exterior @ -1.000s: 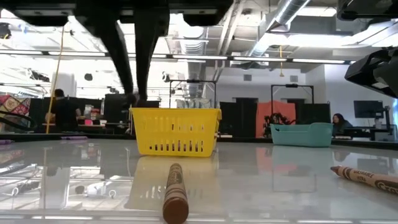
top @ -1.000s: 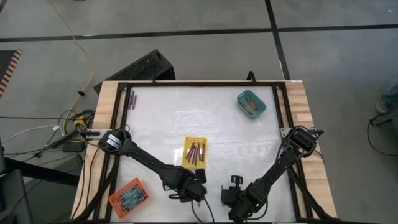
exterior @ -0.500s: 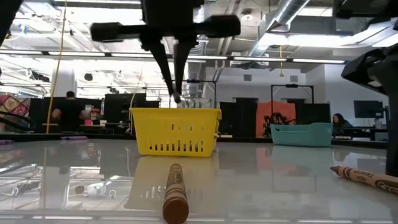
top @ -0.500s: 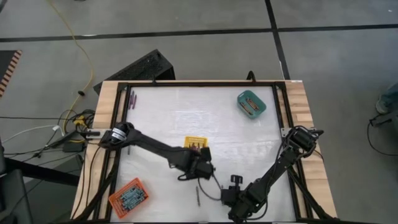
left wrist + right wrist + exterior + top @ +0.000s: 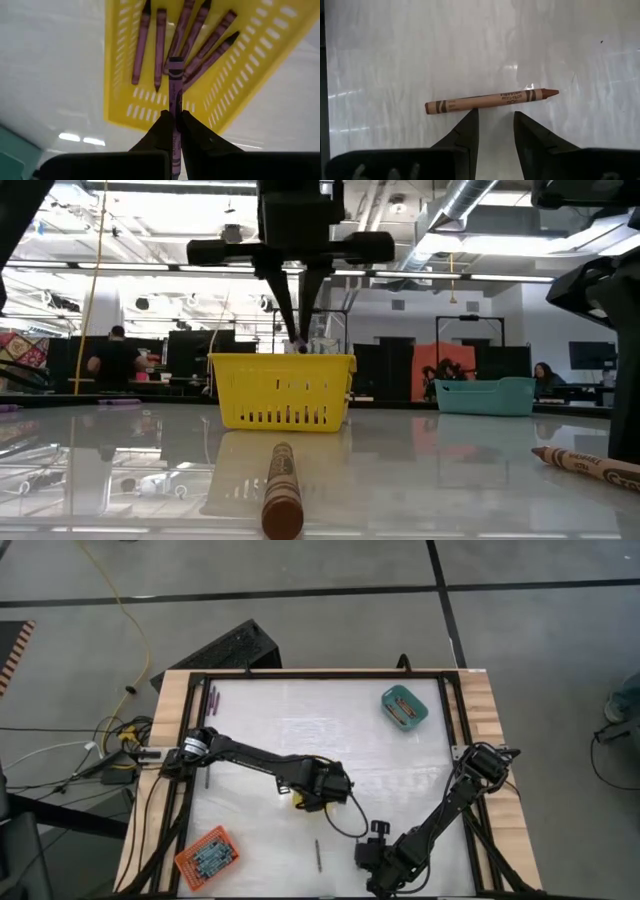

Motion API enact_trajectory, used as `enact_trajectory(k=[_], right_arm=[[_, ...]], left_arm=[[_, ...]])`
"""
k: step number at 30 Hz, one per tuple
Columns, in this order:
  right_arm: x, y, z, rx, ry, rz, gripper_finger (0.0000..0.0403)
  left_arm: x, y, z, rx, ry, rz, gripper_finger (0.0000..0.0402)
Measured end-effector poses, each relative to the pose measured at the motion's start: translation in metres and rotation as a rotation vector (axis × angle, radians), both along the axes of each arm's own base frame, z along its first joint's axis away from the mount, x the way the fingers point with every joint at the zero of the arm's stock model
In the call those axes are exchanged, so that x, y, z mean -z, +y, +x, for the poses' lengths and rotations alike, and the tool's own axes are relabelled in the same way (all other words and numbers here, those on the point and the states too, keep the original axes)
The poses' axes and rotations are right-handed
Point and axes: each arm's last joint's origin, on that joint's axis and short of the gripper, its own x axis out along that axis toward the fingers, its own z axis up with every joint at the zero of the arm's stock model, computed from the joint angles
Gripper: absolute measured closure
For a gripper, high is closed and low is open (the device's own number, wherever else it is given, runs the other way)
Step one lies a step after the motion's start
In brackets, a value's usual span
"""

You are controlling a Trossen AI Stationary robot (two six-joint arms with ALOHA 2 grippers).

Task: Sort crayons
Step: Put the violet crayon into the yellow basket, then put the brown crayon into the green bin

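**Left arm carries a purple crayon over the yellow tray**

Since a second ago, we see the left arm has swung from the near side of the table up and over the yellow tray (image 5: 300, 798), which it now mostly hides from above. The left gripper (image 5: 175, 131) has its fingers pressed together on a purple crayon (image 5: 174, 90), pinching it near its middle so one end sticks out past the fingertips. In the left wrist view, that crayon hangs above the tray, where six more purple crayons (image 5: 161, 47) lie side by side on the slotted floor. In the low view, the gripper's tips hover just above the tray's rim.

The right gripper (image 5: 494, 131) waits low near the table's front edge, on the right side. Its fingers are spread apart, with a brown crayon (image 5: 491, 101) lying flat on the table just beyond the fingertips, not touched.

Another crayon (image 5: 317, 854) lies alone on the table near the front edge, between the orange tray (image 5: 206, 857) and the right gripper. The orange tray sits at the front left corner. The teal tray (image 5: 404, 707) sits at the far right and holds a few crayons. Two purple crayons (image 5: 213, 698) lie at the far left corner.
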Motion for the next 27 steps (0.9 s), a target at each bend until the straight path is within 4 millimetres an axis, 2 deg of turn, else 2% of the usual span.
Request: enact_trajectory(k=[9,13,22,27], right_arm=[[0.000,0.001,-0.001,-0.004,-0.001,0.001,0.0287],[0.000,0.004,-0.004,-0.013,-0.001,0.002,0.0287],[0.000,0.004,-0.006,0.038,0.004,0.028,0.0287],[0.002,0.006,-0.013,0.087,0.031,0.034,0.0287]], left_arm=[[0.033,-0.006,0.009,0.053,0.077,0.007,0.0395],[0.033,-0.007,0.009,0.026,0.070,0.001,0.0378],[0.027,-0.005,0.010,-0.089,0.003,0.056,0.0258],[0.008,-0.003,0.011,-0.182,-0.062,0.113,0.0244]])
